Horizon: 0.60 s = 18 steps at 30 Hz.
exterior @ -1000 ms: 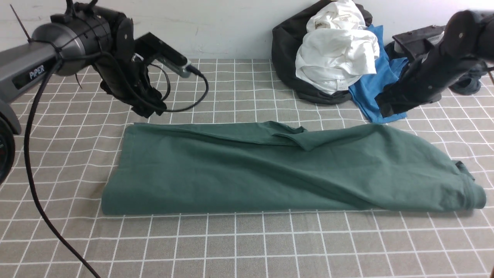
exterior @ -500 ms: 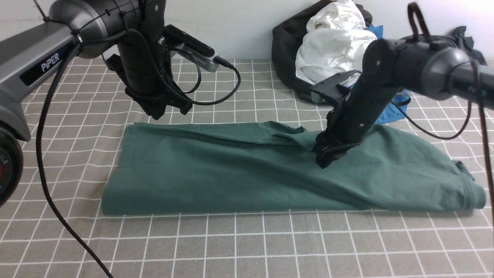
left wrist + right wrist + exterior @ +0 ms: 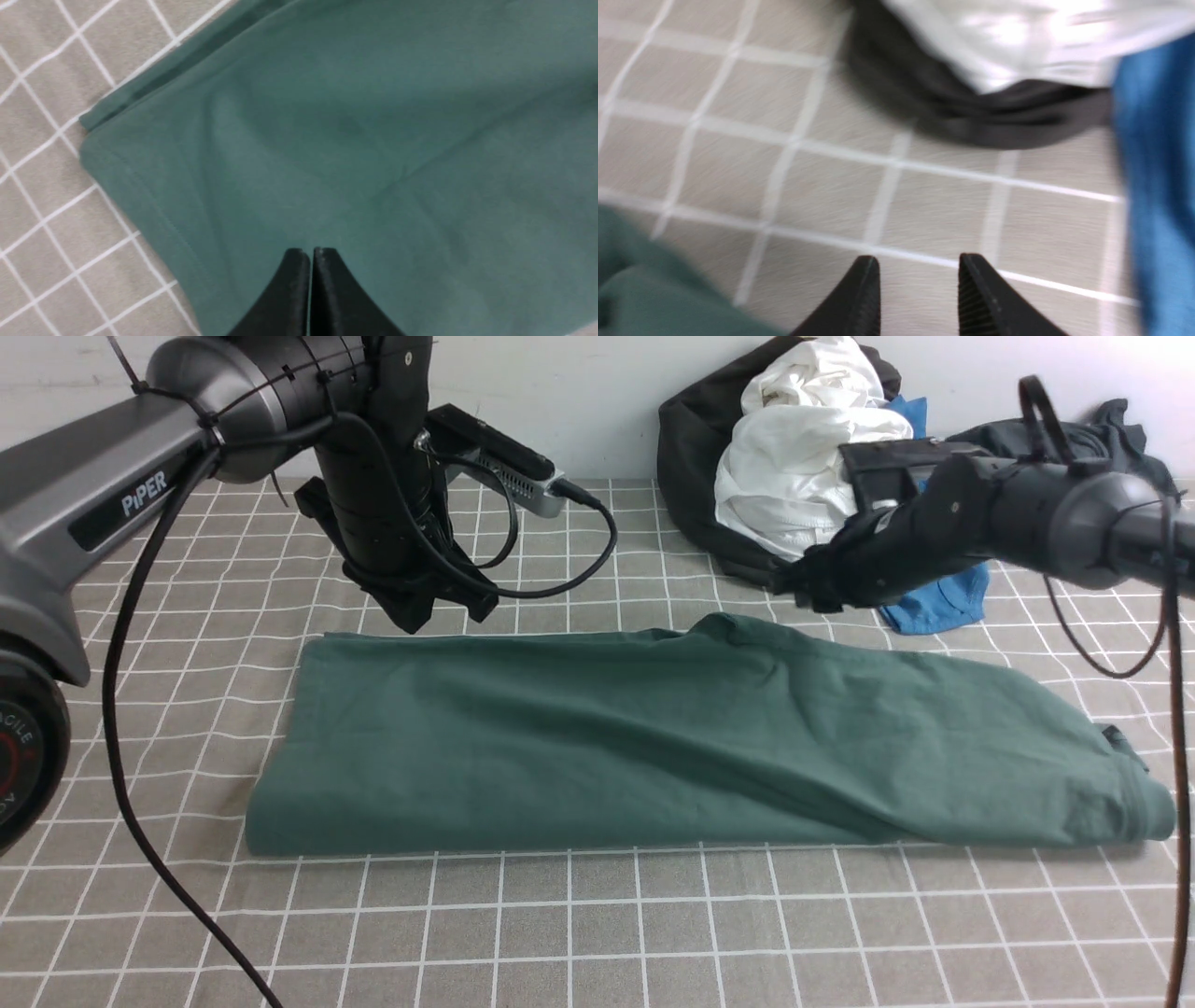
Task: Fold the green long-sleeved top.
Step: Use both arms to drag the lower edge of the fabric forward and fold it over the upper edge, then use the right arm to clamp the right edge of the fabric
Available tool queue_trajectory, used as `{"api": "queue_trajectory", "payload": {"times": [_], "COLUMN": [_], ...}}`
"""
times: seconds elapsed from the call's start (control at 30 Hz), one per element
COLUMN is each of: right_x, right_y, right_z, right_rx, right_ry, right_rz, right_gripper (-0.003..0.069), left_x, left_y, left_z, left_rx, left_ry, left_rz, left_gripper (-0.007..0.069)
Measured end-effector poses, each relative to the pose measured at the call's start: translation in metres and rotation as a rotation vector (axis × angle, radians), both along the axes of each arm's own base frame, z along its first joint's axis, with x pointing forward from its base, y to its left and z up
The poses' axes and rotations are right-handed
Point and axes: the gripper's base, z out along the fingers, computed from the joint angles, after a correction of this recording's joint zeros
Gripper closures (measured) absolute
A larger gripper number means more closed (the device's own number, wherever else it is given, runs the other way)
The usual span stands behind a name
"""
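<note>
Cotton top (image 3: 691, 737), dark forest-green and long-sleeved, lies mid-table folded into a long band. Soft and floppy, probably best pinched at an end hem. Left gripper (image 3: 425, 611), jaws pressed together, empty, hangs at its ten o'clock; right gripper (image 3: 792, 588), jaws slightly parted, empty, at one o'clock.

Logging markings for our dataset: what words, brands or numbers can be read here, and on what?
"PiPER": white letters on the grey link of the left arm.
Curved lettering on the round joint at the front view's left edge: cut off, unreadable.
The green long-sleeved top: no text showing.
</note>
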Motion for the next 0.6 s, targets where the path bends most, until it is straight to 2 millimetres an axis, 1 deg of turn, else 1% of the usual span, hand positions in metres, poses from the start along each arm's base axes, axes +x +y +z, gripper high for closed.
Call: {"api": "queue_trajectory", "payload": {"times": [0.03,0.07,0.1,0.13,0.17,0.2,0.23,0.27,0.3,0.33,0.4,0.43,0.5,0.6], "right_x": [0.0,-0.001,-0.007,-0.007,-0.016,-0.022,-0.03,-0.033,-0.046,-0.055,-0.07,-0.07,-0.093,-0.115], "right_y": [-0.002,-0.012,-0.027,-0.031,-0.041,-0.05,-0.062,-0.063,-0.079,-0.088,-0.108,-0.11,-0.13,-0.143], "right_z": [0.001,0.002,0.009,0.011,0.02,0.031,0.047,0.052,0.07,0.085,0.106,0.106,0.127,0.136], "right_rx": [0.003,0.01,0.012,0.011,-0.01,-0.034,-0.065,-0.07,-0.096,-0.104,-0.095,-0.093,-0.057,-0.039], "right_ry": [0.008,0.035,0.109,0.105,0.173,0.203,0.22,0.23,0.273,0.285,0.309,0.31,0.307,0.289], "right_rz": [-0.005,-0.03,-0.049,-0.055,-0.041,-0.025,-0.009,-0.004,0.011,0.012,-0.008,-0.012,-0.05,-0.089], "right_gripper": [0.041,0.04,0.0386,0.0385,0.0379,0.0376,0.0375,0.0375,0.0373,0.0373,0.0373,0.0373,0.0373,0.0373], "left_x": [0.0,0.0,-0.001,-0.001,-0.002,-0.003,-0.006,-0.006,-0.012,-0.016,-0.027,-0.028,-0.05,-0.074], "left_y": [0.0,-0.001,-0.002,-0.002,-0.002,-0.002,-0.001,-0.001,-0.001,-0.001,-0.003,-0.003,-0.008,-0.014], "left_z": [0.0,0.0,0.0,0.001,0.003,0.007,0.014,0.015,0.03,0.038,0.059,0.061,0.085,0.098], "left_rx": [-0.002,-0.008,-0.02,-0.021,-0.028,-0.034,-0.043,-0.046,-0.062,-0.069,-0.085,-0.086,-0.105,-0.117], "left_ry": [0.001,0.003,0.006,0.005,0.002,-0.005,-0.017,-0.019,-0.049,-0.066,-0.11,-0.114,-0.158,-0.172], "left_rz": [0.0,0.001,0.0,0.0,-0.002,-0.001,-0.003,-0.003,-0.006,-0.009,-0.023,-0.025,-0.057,-0.095], "left_gripper": [0.0632,0.0632,0.0632,0.0632,0.0632,0.0632,0.0632,0.0632,0.0632,0.0632,0.0632,0.0632,0.0632,0.0632]}}
